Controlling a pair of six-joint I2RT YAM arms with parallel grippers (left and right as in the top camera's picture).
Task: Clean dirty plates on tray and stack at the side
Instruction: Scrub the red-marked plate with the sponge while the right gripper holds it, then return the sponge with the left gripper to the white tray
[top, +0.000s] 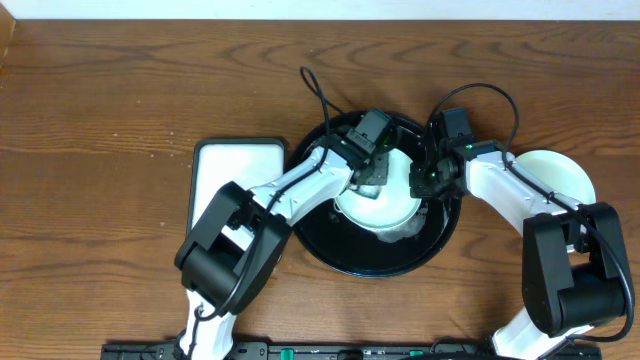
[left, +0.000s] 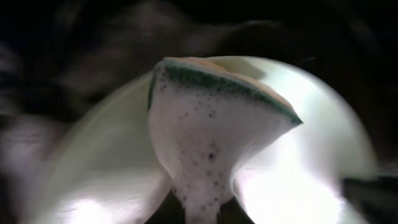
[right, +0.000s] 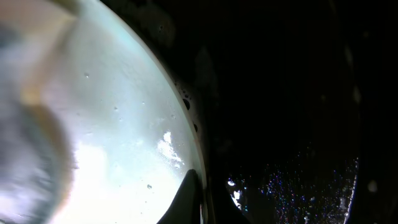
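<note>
A pale mint plate (top: 385, 212) (right: 118, 118) lies in the black tray (top: 340, 250) (right: 292, 112). My left gripper (top: 374, 176) (left: 198, 210) is shut on a foamy sponge (left: 211, 130) with a green scouring layer, and the sponge is pressed onto this plate (left: 305, 174). My right gripper (top: 424, 180) (right: 203, 200) is shut on the plate's right rim, one finger on the inner face and one on the outside. Soap film and small flecks cover the plate. Another pale plate (top: 560, 172) rests on the table to the right of the tray, partly under my right arm.
A white rectangular sponge dish (top: 236, 165) sits just left of the tray, partly under my left arm. Wet soap specks dot the tray floor (right: 298, 186). Bare wooden table (top: 100, 150) stretches to the left and back.
</note>
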